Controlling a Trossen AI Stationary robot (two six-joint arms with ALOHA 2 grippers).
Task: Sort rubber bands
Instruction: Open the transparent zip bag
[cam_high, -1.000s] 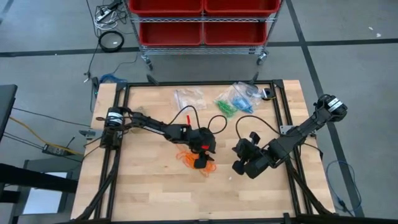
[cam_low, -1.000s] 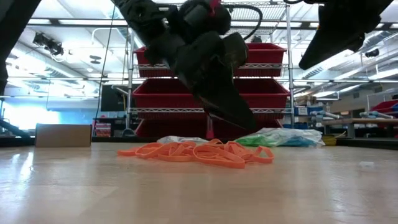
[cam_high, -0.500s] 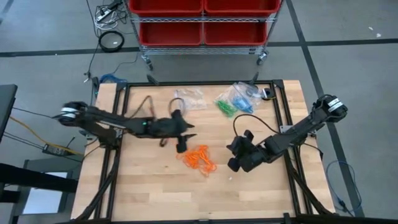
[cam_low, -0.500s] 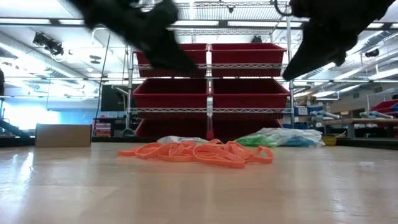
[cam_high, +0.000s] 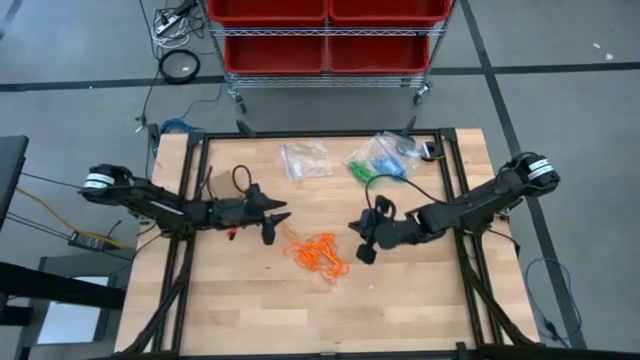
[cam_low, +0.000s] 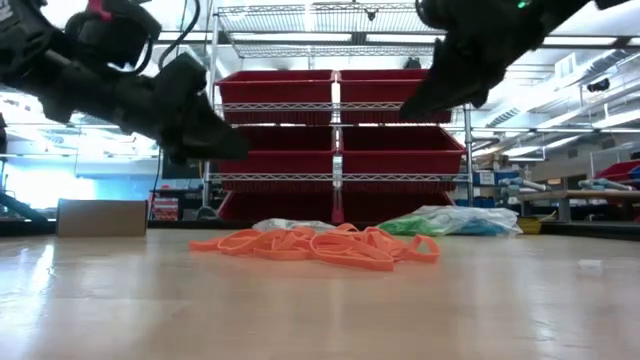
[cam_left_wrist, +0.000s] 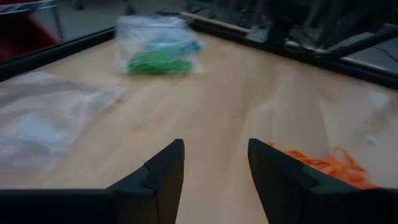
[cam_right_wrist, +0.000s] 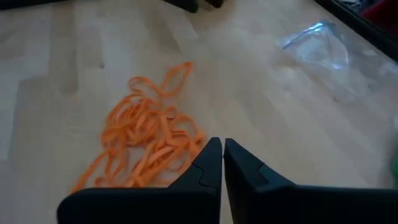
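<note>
The orange rubber bands (cam_high: 320, 255) lie in a tangled heap on the wooden table, mid-table, also seen in the low view (cam_low: 320, 245) and both wrist views (cam_left_wrist: 323, 165) (cam_right_wrist: 146, 143). Green and blue rubber bands sit inside a clear bag (cam_high: 380, 160) (cam_left_wrist: 158, 53) near the far edge. My left gripper (cam_high: 275, 225) (cam_left_wrist: 214, 162) hovers open just left of the heap, off the table (cam_low: 235, 150). My right gripper (cam_high: 360, 245) (cam_right_wrist: 222, 155) is shut and hangs above the table right of the heap (cam_low: 420, 105).
An empty clear bag (cam_high: 305, 160) (cam_left_wrist: 43, 118) lies flat near the far edge, left of the filled bag. A black frame rail (cam_high: 300, 135) borders the table. Red bins on a wire cart (cam_high: 325, 35) stand beyond the far edge. Bare wood shows along the near edge.
My left gripper has risen off the orange heap and drawn back toward the table's left, its arm stretching out low. My right gripper has moved toward the left and far side, closer to the heap. The heap has kept its place and shape.
</note>
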